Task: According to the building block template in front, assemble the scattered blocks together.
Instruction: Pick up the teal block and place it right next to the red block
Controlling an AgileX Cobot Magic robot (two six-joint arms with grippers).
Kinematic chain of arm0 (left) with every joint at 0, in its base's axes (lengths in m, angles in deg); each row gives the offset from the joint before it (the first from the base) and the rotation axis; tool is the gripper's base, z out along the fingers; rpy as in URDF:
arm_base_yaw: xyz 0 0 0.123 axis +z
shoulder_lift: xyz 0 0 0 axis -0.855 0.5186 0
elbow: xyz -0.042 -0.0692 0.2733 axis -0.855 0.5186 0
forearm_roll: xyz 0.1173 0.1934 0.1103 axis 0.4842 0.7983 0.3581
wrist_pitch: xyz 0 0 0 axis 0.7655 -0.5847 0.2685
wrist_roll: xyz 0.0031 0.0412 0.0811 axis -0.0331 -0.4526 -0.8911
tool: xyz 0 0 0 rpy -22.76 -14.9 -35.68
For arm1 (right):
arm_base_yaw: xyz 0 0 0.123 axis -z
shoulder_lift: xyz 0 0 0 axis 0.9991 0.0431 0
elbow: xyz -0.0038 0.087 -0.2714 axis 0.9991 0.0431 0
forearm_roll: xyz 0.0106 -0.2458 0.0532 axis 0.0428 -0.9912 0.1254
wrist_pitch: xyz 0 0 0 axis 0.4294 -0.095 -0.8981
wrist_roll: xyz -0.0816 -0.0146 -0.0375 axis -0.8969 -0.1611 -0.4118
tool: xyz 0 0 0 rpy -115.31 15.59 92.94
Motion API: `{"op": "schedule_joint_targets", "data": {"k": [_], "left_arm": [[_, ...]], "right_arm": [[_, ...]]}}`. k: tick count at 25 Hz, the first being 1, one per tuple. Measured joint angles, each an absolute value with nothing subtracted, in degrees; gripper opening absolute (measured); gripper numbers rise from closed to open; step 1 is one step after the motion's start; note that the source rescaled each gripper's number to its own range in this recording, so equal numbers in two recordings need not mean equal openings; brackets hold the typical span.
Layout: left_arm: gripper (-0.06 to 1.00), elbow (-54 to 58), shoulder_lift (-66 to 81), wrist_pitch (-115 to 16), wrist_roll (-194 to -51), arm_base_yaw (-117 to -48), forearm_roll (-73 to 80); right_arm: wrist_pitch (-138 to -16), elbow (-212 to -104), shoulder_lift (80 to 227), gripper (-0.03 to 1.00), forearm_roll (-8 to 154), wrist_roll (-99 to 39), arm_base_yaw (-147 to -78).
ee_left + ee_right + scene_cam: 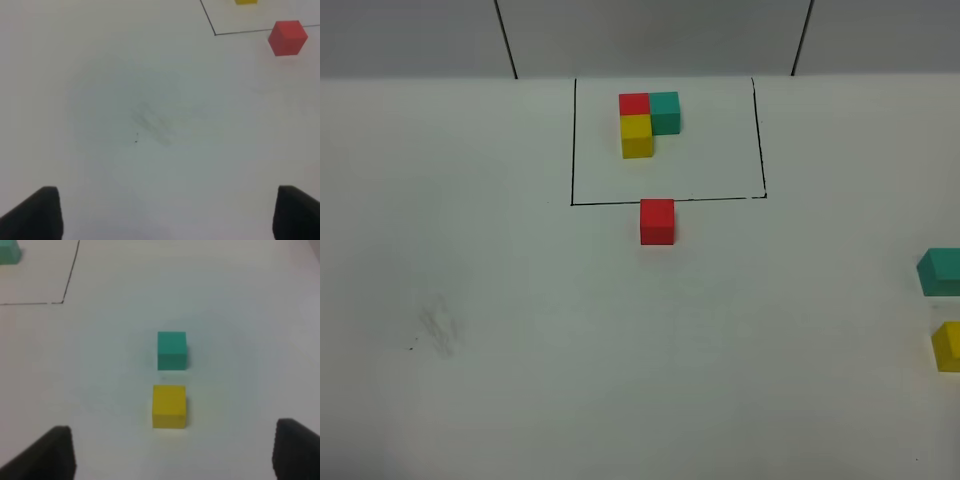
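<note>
We judge first pick pending. Red block (657, 221) just near of template (640, 125); teal block (172, 350), yellow block (169, 406) right. Left gripper (162, 215), right gripper (170, 452) gape empty. Next: right grasps yellow.

The high camera looks down on the tabletop (520, 380) from far off. Both wrist cameras look forward and down, much nearer. High and left wrist views share the red cube (657, 221).
</note>
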State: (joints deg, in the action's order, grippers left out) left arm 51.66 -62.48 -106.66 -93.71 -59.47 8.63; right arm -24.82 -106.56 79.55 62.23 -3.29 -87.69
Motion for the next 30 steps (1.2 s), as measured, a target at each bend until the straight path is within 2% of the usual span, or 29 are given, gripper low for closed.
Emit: {"op": "schedule_joint_targets", "data": {"k": [16, 30], "left_arm": [[0.67, 52.67, -66.07, -107.63, -91.02, -61.59, 9.49], [0.66, 52.67, -66.07, -107.63, -90.85, -61.65, 9.49]], "right_arm": [[-24.76, -106.56, 79.55, 0.64, 62.23, -3.29, -87.69], [-24.76, -106.56, 79.55, 0.64, 62.23, -3.29, -87.69]]}}
